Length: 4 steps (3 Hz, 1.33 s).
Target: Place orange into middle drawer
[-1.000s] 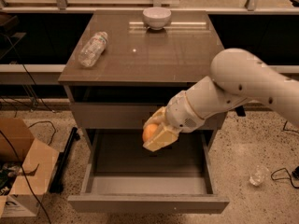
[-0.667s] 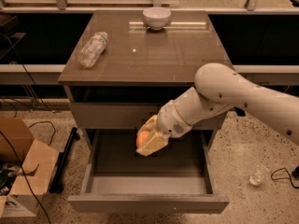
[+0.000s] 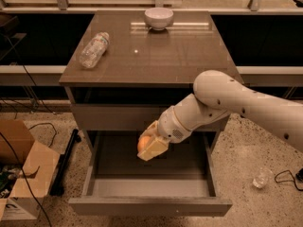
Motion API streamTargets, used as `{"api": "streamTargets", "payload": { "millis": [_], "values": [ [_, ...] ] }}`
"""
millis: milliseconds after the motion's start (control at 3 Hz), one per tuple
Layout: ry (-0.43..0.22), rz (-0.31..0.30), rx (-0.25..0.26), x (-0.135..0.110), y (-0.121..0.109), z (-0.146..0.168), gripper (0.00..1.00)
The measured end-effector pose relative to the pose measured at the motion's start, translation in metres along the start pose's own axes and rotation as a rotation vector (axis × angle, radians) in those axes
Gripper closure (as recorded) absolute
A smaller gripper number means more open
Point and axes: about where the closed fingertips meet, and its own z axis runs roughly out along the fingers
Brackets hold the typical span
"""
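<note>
We see the white arm (image 3: 236, 100) reaching in from the right and bending down in front of the cabinet, with its claw (image 3: 150, 148) hanging over the open middle drawer (image 3: 151, 206). The claw's pale fingers (image 3: 154, 149) are closed around the orange (image 3: 143, 143), which shows on the left side of the grip. The fruit is held above the drawer's tray, towards its back half and a little left of centre. It is clear of the drawer floor and of both side walls.

The middle drawer is pulled well out towards us, and its inside is bare. Above it we see the upper drawer front (image 3: 118, 117), which is closed.

On the brown surface (image 3: 180, 51) on top of the cabinet, a clear plastic bottle (image 3: 93, 49) lies on its side near the left edge. A white bowl (image 3: 158, 18) stands upright at the back, near the middle. The two are well apart.

On the floor to the left we see an open cardboard box (image 3: 21, 174) with dark cables trailing beside it. To the right of the drawer, a small clear object (image 3: 260, 178) lies on the speckled floor.
</note>
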Motion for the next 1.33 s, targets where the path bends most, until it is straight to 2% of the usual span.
{"api": "streamTargets", "payload": {
  "millis": [333, 667, 1333],
  "values": [
    [-0.003, 0.051, 0.008, 0.027, -0.013, 0.036, 1.0],
    [-0.027, 0.122, 0.031, 0.065, -0.032, 0.078, 1.0],
    [-0.07, 0.262, 0.126, 0.139, -0.077, 0.135, 1.0]
  ]
}}
